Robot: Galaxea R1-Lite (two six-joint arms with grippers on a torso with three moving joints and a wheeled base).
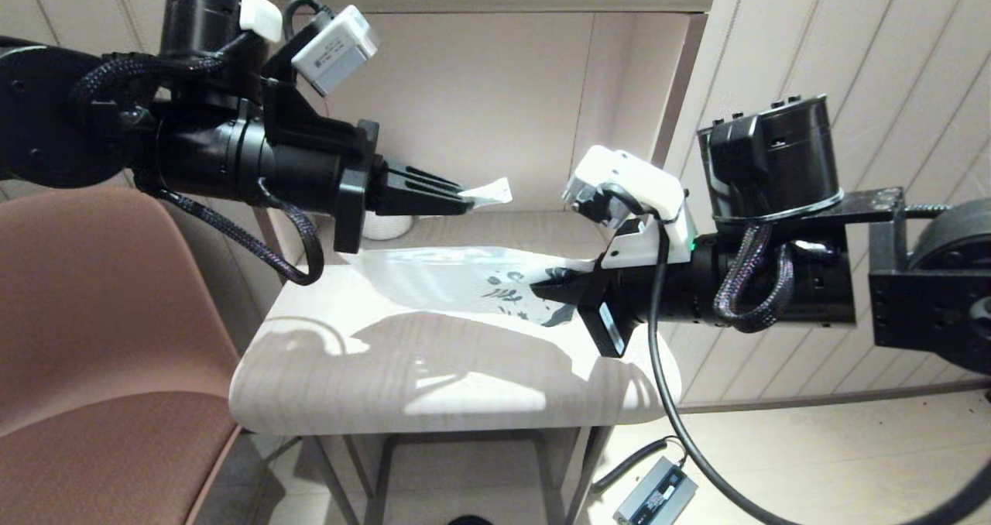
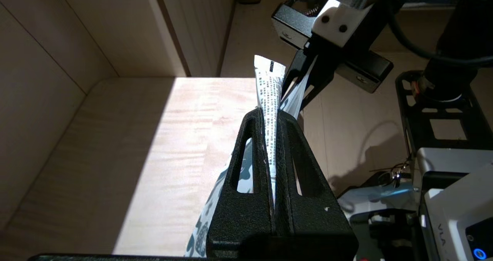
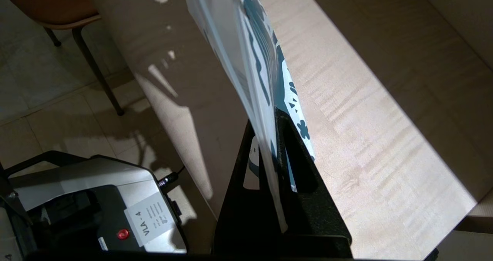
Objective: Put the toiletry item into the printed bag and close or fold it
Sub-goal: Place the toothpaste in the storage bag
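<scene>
The toiletry item (image 1: 489, 193) is a slim white piece with fine print; its flat end sticks out beyond my left gripper (image 1: 467, 197), which is shut on it in mid-air. In the left wrist view the toiletry item (image 2: 269, 95) sits pinched between the black fingers (image 2: 292, 153) of the left gripper (image 2: 271, 112). Below it stretches the printed bag (image 1: 441, 277), white and semi-translucent, lifted off the table. My right gripper (image 1: 551, 291) is shut on its dark-printed end. The right wrist view shows the printed bag (image 3: 246, 49) running edge-on out of the right gripper (image 3: 265, 119).
A white mug (image 1: 385, 228) stands at the back of the pale wooden table (image 1: 433, 386), behind my left arm. Shelf walls close the back and right side. A brown chair (image 1: 93, 339) is at the left. A grey power box (image 1: 654, 494) lies on the floor.
</scene>
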